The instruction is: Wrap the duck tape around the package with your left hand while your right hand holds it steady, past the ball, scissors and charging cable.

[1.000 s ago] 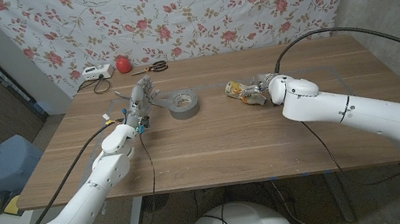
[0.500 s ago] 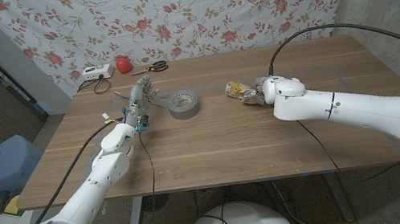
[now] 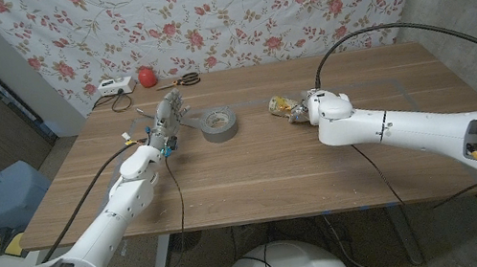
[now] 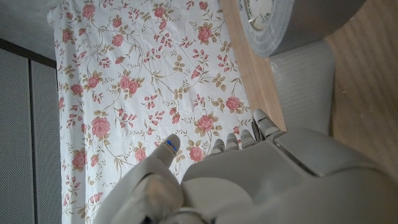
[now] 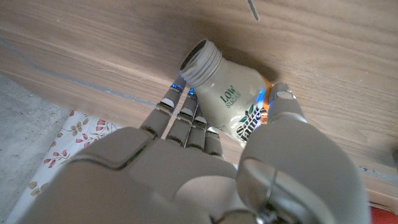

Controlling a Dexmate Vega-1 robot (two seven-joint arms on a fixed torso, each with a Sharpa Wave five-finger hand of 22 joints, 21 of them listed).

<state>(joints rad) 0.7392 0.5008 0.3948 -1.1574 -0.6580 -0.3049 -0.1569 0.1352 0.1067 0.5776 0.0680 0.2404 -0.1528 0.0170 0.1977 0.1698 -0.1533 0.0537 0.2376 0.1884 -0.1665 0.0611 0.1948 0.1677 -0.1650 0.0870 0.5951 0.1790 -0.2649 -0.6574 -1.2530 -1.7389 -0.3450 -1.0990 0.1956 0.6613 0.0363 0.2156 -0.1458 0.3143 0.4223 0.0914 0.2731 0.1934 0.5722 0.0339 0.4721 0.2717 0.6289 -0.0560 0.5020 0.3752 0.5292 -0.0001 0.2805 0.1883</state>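
On the table's far middle, the right hand [image 5: 205, 155] cups a lying bottle [image 5: 233, 99] between fingers and thumb, seemingly to steady it, while the left hand [image 3: 168, 118], fingers spread, waits just beside the tape [image 3: 219, 125]

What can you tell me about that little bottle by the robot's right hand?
The bottle is small and lies on its side on the wooden table. Its threaded mouth is open, with no cap. A pale label reads "LOW SUGAR" over orange and green print. The right hand reaches around it, fingers on one side and thumb on the other; whether it actually grips cannot be told. It lies right of the tape roll.
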